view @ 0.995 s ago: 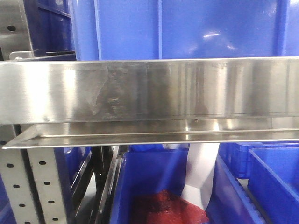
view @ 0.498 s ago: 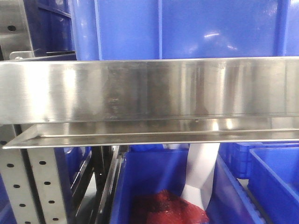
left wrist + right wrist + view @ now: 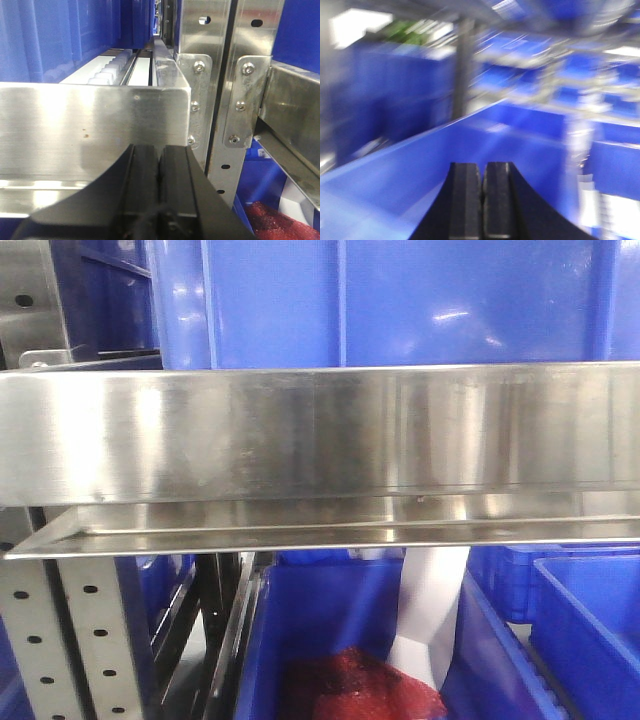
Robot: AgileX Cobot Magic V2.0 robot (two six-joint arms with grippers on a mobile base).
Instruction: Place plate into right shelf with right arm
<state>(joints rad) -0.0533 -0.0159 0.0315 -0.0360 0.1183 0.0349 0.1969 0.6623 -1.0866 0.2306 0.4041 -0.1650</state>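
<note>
The right shelf (image 3: 320, 430) is filling the front view as a shiny, brushed stainless-steel board running edge to edge, with a perforated upright (image 3: 95, 640) standing under its left end, a big blue bin (image 3: 400, 300) sitting on its top edge and another blue bin (image 3: 340, 640) lying below it holding something red (image 3: 360, 690). The left gripper (image 3: 159, 165) is pointing at the shelf's steel front board (image 3: 90, 130) with its black fingers pressed together. The right gripper (image 3: 481, 180) is showing its fingers pressed together and empty before a motion-blurred blue bin wall (image 3: 420, 170), while the plate is appearing in no view.
</note>
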